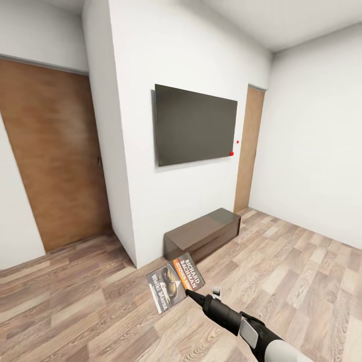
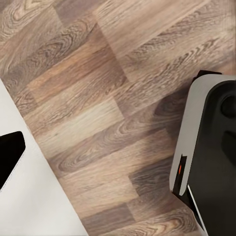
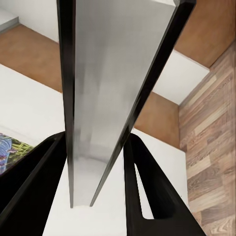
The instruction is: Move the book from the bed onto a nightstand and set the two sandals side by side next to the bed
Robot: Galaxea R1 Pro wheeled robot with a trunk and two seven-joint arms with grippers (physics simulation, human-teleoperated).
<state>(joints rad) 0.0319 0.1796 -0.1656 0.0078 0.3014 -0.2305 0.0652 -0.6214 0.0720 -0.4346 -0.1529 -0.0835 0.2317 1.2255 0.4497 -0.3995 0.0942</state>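
The book (image 1: pixel 175 282) hangs above the wood floor in the head view, its cover with the orange band and "RICHARD BACHMAN" lettering facing up, tilted. My right gripper (image 1: pixel 192 294) is shut on the book's near edge, at the end of the black and white right arm (image 1: pixel 241 322) reaching in from the lower right. The right wrist view looks along the book (image 3: pixel 113 88) edge-on, a thin grey slab pinched between the two black fingers (image 3: pixel 152 196). The bed, the nightstand and the sandals are out of view.
A long low dark-brown media bench (image 1: pixel 203 233) stands against the white wall under a wall-mounted TV (image 1: pixel 195 124). Brown doors stand at the left (image 1: pixel 55 156) and the far right (image 1: pixel 250 148). The left wrist view looks down on plank floor and my grey-black base (image 2: pixel 211 157).
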